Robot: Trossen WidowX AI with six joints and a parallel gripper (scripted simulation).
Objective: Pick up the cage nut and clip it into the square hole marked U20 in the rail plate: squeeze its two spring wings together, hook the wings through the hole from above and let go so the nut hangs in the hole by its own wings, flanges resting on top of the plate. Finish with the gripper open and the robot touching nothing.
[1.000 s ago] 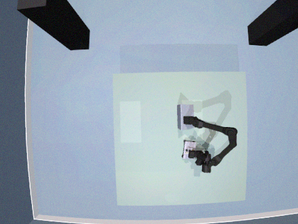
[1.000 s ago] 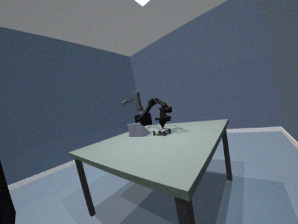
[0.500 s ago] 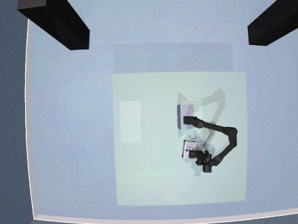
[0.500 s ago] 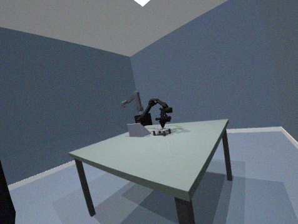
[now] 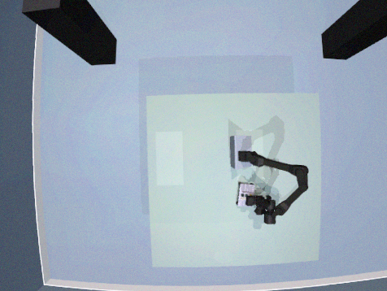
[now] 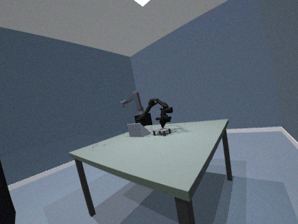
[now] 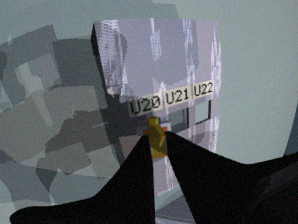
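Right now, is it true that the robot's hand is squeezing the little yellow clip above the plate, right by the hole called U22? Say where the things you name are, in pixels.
Not quite: the wrist view shows the hand [image 7: 156,139] squeezing the yellow clip [image 7: 158,141] by U20, not U22. The rest is right.

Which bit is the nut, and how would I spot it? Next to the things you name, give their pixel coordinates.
On the pale green table [image 5: 195,244] [image 6: 138,156], find the black arm [image 5: 302,179] [image 6: 152,101] and follow it to the gripper [image 7: 159,137]. Between its fingertips, over the rail plate [image 7: 175,55] by the U20 label [image 7: 145,104], is the nut [image 7: 158,143]. It is the small yellow piece, unlike the black fingers and the greyish-lilac plate around it.
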